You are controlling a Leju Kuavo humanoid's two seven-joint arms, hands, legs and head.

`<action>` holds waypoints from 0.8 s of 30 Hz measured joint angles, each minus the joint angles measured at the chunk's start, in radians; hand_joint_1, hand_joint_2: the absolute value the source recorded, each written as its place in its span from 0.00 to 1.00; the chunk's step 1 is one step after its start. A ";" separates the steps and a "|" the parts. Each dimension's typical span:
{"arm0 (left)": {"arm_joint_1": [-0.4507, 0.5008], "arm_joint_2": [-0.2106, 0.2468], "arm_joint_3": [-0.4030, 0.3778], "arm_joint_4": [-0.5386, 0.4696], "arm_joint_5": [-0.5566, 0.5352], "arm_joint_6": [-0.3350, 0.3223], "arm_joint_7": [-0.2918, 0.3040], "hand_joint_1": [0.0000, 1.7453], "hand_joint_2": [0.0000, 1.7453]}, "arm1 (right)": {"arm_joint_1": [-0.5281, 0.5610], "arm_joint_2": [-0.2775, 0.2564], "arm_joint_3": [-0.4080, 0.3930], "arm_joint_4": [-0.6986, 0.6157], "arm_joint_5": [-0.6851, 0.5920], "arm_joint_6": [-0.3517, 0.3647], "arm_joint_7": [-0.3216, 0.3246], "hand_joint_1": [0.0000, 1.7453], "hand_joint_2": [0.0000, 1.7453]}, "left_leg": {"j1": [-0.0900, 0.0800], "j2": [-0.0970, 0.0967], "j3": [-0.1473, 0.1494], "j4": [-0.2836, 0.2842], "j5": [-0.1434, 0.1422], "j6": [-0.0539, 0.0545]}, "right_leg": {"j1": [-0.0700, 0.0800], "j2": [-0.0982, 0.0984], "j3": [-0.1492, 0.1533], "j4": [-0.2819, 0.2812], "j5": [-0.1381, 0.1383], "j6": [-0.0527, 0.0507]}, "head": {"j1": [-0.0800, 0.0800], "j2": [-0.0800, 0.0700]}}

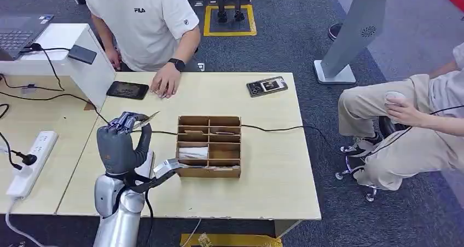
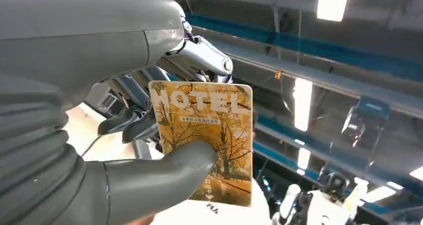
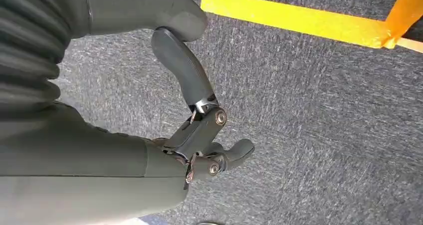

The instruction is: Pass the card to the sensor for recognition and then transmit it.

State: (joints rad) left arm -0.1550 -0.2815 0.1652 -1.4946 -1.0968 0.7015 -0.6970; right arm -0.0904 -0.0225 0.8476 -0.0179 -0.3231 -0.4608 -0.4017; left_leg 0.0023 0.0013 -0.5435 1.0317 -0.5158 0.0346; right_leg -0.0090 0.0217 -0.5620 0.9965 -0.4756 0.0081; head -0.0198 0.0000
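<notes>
Card (image 2: 209, 140) between left hand (image 1: 121, 143) thumb and fingers (image 2: 132, 122)

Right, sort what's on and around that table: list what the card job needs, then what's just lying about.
For the job:
- orange HOTEL card, held in the robot's raised left hand
- person in the white shirt, perhaps the receiver

Lying about:
- flat black smartphone
- brown cardboard compartment box
- white power strip
- grey laptop

The left hand (image 1: 117, 143) covers most of the card (image 1: 146, 118) in the head view; in the left wrist view its thumb hides the card's lower corner. The small print on the card is too fine to read. The person's (image 1: 145, 22) head is cut off by the picture's edge.
</notes>
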 joint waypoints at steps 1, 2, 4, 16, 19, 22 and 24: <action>0.000 0.000 0.003 0.007 -0.003 0.000 0.003 1.00 1.00 | 0.000 -0.001 -0.002 0.000 0.000 0.000 0.000 0.00 1.00 | 0.000 0.000 0.000 0.000 0.000 0.000 | 0.000 0.000 0.000 0.000 0.000 0.000 | 0.000 0.000; 0.000 0.000 0.005 0.017 -0.007 0.000 0.007 1.00 1.00 | 0.000 -0.002 -0.004 0.000 0.000 0.000 0.000 0.00 1.00 | 0.000 0.000 0.000 0.000 0.000 0.000 | 0.000 0.000 0.000 0.000 0.000 0.000 | 0.000 0.000; 0.001 0.000 0.011 0.035 -0.010 0.000 0.036 1.00 1.00 | 0.000 -0.003 -0.008 0.000 0.000 0.000 0.000 0.00 1.00 | 0.000 0.000 0.000 0.000 0.000 0.000 | 0.000 0.000 0.000 0.000 0.000 0.000 | 0.000 0.000; -0.001 -0.001 0.033 0.159 -0.028 0.000 0.054 1.00 1.00 | 0.001 -0.006 -0.019 0.006 0.000 0.003 0.000 0.00 1.00 | 0.000 0.000 0.000 0.000 0.000 0.000 | 0.000 0.000 0.000 0.000 0.000 0.000 | 0.000 0.000; -0.001 -0.001 0.035 0.181 -0.034 0.000 0.055 1.00 1.00 | 0.001 -0.007 -0.019 0.007 0.000 0.003 0.001 0.00 1.00 | 0.000 0.000 0.000 0.000 0.000 0.000 | 0.000 0.000 0.000 0.000 0.000 0.000 | 0.000 0.000; 0.000 -0.002 0.035 0.198 -0.041 0.000 0.056 1.00 1.00 | 0.003 -0.007 -0.019 0.009 0.000 0.003 0.001 0.00 1.00 | 0.000 0.000 0.000 0.000 0.000 0.000 | 0.000 0.000 0.000 0.000 0.000 0.000 | 0.000 0.000; 0.000 -0.002 0.035 0.203 -0.046 0.000 0.059 1.00 1.00 | 0.003 -0.008 -0.019 0.011 0.000 0.003 0.002 0.00 1.00 | 0.000 0.000 0.000 0.000 0.000 0.000 | 0.000 0.000 0.000 0.000 0.000 0.000 | 0.000 0.000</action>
State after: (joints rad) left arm -0.1553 -0.2831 0.2003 -1.2913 -1.1429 0.7019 -0.6378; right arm -0.0873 -0.0301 0.8289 -0.0072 -0.3231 -0.4578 -0.3998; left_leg 0.0023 0.0012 -0.5438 1.0316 -0.5158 0.0346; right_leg -0.0090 0.0216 -0.5620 0.9965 -0.4756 0.0081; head -0.0198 0.0000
